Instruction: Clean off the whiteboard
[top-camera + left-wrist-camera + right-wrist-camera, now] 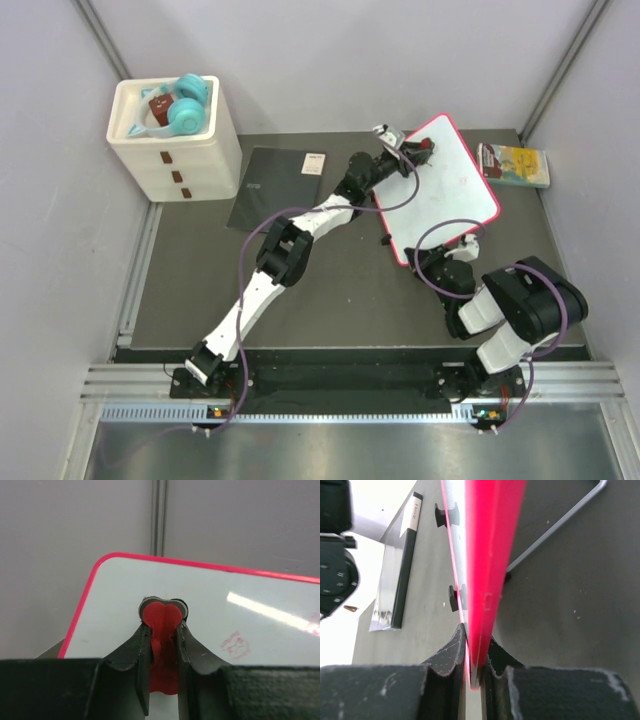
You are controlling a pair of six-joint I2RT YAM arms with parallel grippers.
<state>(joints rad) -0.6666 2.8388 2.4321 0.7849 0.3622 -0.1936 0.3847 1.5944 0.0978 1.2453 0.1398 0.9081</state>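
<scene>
Left jaws, narrowly parted, pinched a red eraser [161,630] at the whiteboard's [455,190] far corner. Right jaws, nearly closed, clamped its near edge. Pink marks [235,645] lay rightward.

Right gripper [476,650] pinches the whiteboard [490,555] edge at bottom centre, its red frame running straight up the frame; black notebook [404,575] lies at left.
</scene>
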